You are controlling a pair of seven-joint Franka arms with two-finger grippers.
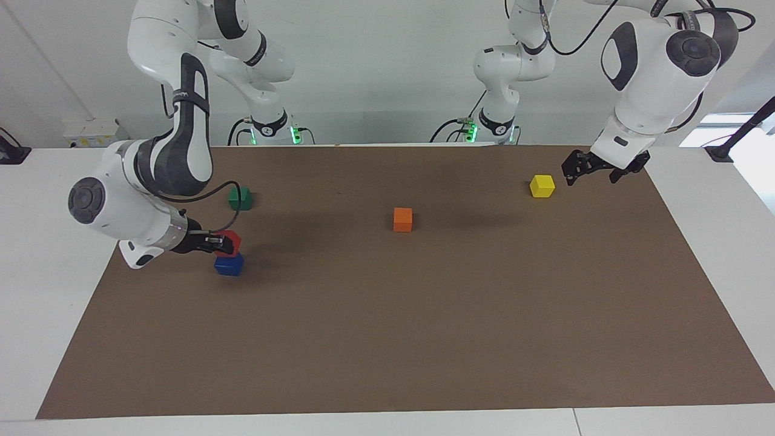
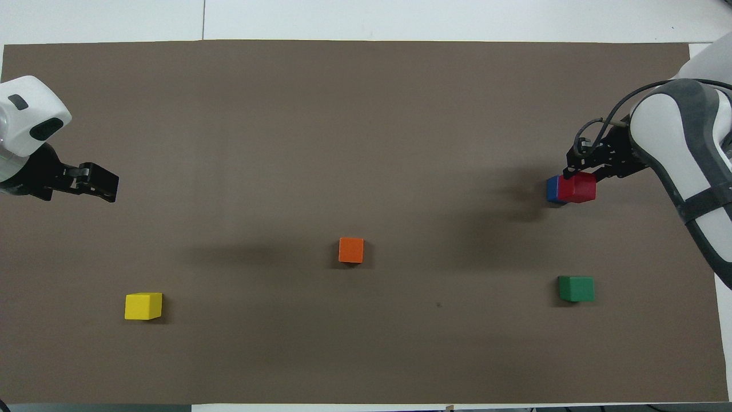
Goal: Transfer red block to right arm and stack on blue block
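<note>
Right tool (image 1: 221, 243): clamped on the red block (image 1: 230, 241), at the right arm's end of the table (image 1: 424, 339).
Red block: held just above the blue block (image 1: 229, 265), slightly askew.
Handling: likely light, rigid, smooth; grip opposite flat faces.
Left tool (image 1: 590, 171): fingers apart, waiting high above the table.

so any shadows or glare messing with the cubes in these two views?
Facing view: soft shadow on the mat beside the orange block, bright window patch at the frame's edge, none on the cubes. Overhead view: broad soft shadows by the red block held above the blue block under the right gripper; no glare, cubes crisp.
</note>
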